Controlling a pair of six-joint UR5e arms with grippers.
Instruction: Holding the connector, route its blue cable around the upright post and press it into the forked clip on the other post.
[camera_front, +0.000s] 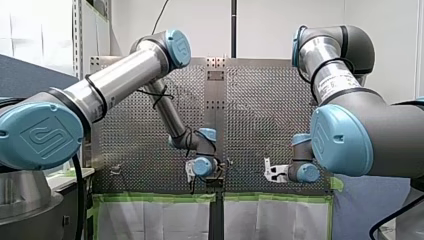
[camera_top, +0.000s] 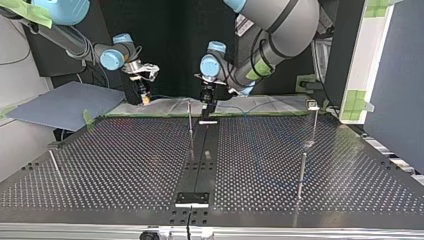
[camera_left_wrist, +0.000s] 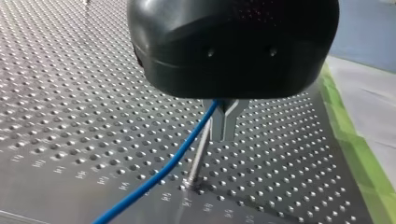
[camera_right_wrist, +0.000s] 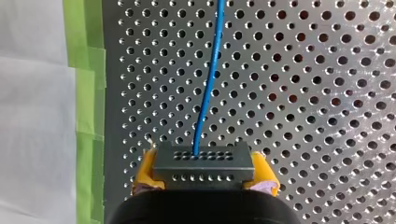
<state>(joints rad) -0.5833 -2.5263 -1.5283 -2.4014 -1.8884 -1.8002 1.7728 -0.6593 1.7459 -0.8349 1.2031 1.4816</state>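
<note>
Connector (camera_right_wrist: 201, 161) sits clamped between my right tool's (camera_right_wrist: 201, 171) yellow pads (camera_right_wrist: 145, 169). Its blue cable (camera_right_wrist: 208, 84), seemingly light and limp, runs over the surface (camera_right_wrist: 303, 93) to my left tool (camera_left_wrist: 223, 134), which pinches it. Best held by the rigid connector.

In the top view, my right gripper (camera_top: 145, 97) is placed at the left, by the far edge of the table (camera_top: 125, 165). My left gripper (camera_top: 207, 111) is placed at the middle, just beside the thin post (camera_top: 190, 120). A far post (camera_top: 314, 120) is set at the right, a nearer post (camera_top: 301, 175) in front of it, and a side post (camera_top: 54, 165) at the left. The connector (camera_right_wrist: 203, 163) is clamped in my right gripper, and the cable (camera_right_wrist: 208, 88) is led ahead from it over the table. The cable is pinched in my left gripper above the thin post and is trailed down beside it.
</note>
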